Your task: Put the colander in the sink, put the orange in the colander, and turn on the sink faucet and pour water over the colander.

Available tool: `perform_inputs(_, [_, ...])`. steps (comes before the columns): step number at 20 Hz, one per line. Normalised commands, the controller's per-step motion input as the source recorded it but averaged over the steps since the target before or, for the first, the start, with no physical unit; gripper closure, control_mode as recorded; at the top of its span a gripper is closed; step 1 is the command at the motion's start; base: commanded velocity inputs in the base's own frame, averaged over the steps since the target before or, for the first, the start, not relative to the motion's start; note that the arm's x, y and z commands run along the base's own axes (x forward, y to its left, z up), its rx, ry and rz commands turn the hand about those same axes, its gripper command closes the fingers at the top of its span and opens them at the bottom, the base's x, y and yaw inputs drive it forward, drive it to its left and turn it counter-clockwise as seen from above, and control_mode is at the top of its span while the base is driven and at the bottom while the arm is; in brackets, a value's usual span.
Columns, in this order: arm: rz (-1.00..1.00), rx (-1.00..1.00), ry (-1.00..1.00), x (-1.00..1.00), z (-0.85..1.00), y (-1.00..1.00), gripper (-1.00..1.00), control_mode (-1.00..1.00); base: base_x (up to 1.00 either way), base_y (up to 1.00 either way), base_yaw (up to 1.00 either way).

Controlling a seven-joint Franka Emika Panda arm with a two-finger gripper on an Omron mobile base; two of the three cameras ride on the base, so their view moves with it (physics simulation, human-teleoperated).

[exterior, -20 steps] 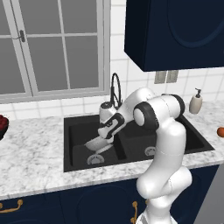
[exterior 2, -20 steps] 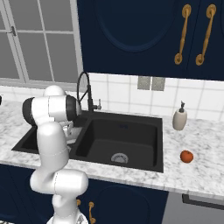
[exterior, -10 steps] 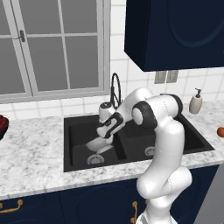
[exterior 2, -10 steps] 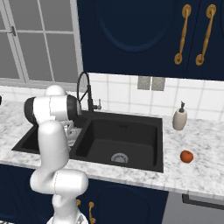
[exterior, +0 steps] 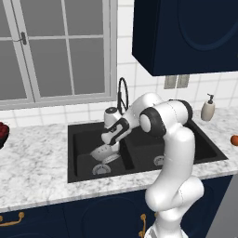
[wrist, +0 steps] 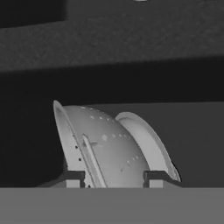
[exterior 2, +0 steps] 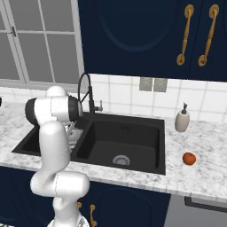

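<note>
Relative to one second earlier, the arm has risen slightly; the colander (exterior: 103,152) remains tilted on edge inside the left basin of the sink (exterior: 81,139). The gripper (exterior: 109,142) is open around the colander, its fingers (wrist: 74,177) set on either side of the wall in the hand view, where the perforated bowl (wrist: 109,148) and base ring rise directly above them against the black basin wall. Open basin floor surrounds the colander; the basin divider lies just beside the fingers. The right base view adds the orange (exterior 2: 189,158), well apart from the fingers on the worktop (exterior 2: 204,168) beyond the right basin, and the sink faucet (exterior 2: 85,91) behind the arm.
</note>
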Motion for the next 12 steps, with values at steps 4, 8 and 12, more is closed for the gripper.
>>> perform_inputs(4, [0.00, 0.00, 0.00, -0.06, 0.00, 0.01, -1.00, -1.00, 0.00, 0.00, 0.00])
perform_inputs(8, [-0.02, 0.00, 0.00, -0.32, 0.00, 0.03, -1.00, -1.00, 0.00, 0.00, 0.00])
perform_inputs(12, [-0.05, 0.00, 0.00, -0.55, 0.00, 0.02, -1.00, -1.00, 0.00, 0.00, 0.00])
